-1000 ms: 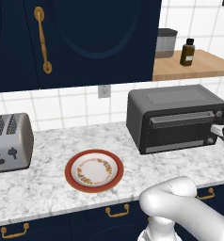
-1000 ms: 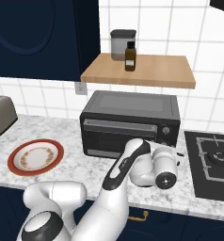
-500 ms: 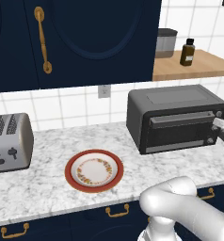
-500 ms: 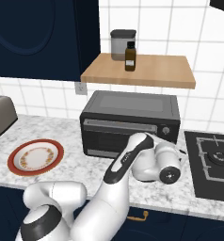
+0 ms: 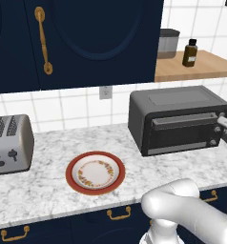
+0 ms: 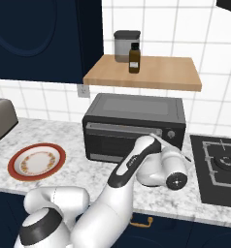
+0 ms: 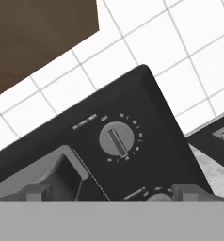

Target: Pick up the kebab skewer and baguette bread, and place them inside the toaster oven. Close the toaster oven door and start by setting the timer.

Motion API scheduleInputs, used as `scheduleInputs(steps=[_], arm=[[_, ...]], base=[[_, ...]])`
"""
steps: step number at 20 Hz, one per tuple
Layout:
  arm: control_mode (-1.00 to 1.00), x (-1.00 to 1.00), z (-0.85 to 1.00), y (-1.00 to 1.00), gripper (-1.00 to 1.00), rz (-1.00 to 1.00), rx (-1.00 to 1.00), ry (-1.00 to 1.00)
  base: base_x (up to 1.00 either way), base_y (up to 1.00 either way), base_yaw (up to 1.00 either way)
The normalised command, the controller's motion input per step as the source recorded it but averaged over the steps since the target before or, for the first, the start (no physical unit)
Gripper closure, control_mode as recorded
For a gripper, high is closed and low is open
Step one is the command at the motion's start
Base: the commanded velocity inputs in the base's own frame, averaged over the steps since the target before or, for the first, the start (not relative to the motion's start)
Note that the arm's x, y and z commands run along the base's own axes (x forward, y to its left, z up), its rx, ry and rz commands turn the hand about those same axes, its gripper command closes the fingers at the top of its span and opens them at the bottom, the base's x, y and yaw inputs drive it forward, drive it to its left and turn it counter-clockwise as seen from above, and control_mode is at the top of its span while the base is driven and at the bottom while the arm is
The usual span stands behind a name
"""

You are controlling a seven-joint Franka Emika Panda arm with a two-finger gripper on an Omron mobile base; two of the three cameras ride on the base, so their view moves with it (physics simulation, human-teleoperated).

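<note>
1. Robot arm (image 6: 129,167): white, dark-jointed, rising from the base and reaching forward to the right-hand end of the oven front. Placement fits the timer step, judged from the hand pointing at the control side, not at the plate.

2. Gripper (image 7: 112,197): jaws spread wide apart, nothing between them; the two grey tips stand at either side of the bottom of the hand view. Held open, presumably to straddle a knob.

3. Worktop (image 5: 48,190): white-grey marble, carrying items 4 to 6.

4. Plate (image 5: 95,172): red-rimmed, patterned centre, at mid-worktop, well apart from the gripper. Bare, so the food seems to have left it; neither skewer nor baguette can be made out.

5. Toaster (image 5: 10,143): silver, two-slot, far left of the worktop. No part in the task.

6. Toaster oven (image 6: 134,127): dark grey box at the back of the worktop. Toaster oven door (image 5: 182,131) stands upright and shut, bar handle along its top edge; contents cannot be seen behind the glass.

7. Timer knob (image 7: 116,140): round, grey, with a ridge across it and printed marks around, on the oven's right panel. Lies just ahead of the jaws and roughly between their lines, not yet touched. A second knob peeks below it.

8. Wooden shelf (image 6: 144,71): above the oven, bearing a grey canister (image 6: 125,46) and a brown bottle (image 6: 134,57).
</note>
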Motion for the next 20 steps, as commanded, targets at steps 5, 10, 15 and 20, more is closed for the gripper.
scheduleInputs(steps=[5, 10, 15, 20], arm=[[-1.0, 0.06, 0.2, -0.17, -1.0, -0.04, 0.24, 0.0], [-1.0, 0.03, 0.08, -0.02, -1.0, -0.01, 0.09, 0.0], [-1.0, 0.16, 0.0, 0.07, -1.0, 0.0, 0.0, 0.0], [-1.0, 0.4, 0.0, 0.04, -1.0, 0.0, 0.0, 0.0]], base=[[0.0, 0.0, 0.0], [0.0, 0.0, 0.0], [0.0, 0.0, 0.0], [0.0, 0.0, 0.0]])
